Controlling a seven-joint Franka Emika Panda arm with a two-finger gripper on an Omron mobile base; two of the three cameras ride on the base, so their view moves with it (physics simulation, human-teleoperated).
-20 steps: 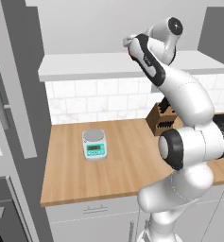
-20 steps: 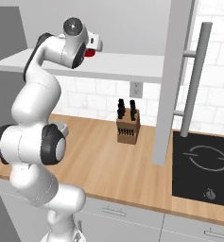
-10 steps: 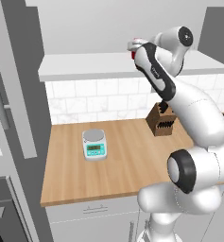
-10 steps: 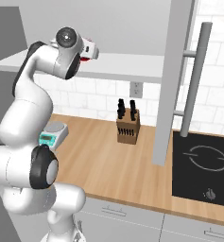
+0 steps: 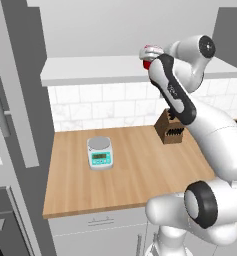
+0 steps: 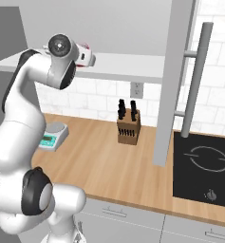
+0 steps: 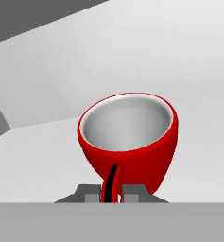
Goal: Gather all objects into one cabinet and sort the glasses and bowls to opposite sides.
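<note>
The arm has drawn back from the shelf point(image 5: 100, 70). The end effector point(image 7: 111, 193) clenches the red mug point(image 7: 128, 140) by its handle, likely carrying it toward the cabinet point(image 6: 173, 80).

Glossy cup, matt kitchen

The red cup point(image 7: 127, 142) looks smooth and glossy; the counter point(image 5: 135, 170) is matt wood grain, the knife block point(image 6: 128, 127) wooden, the wall tiles point(image 5: 105, 107) faintly shiny.

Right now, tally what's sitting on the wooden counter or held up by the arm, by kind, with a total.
Red mug, in the gripper: 1
Kitchen scale: 1
Knife block: 1
Total: 3
</note>
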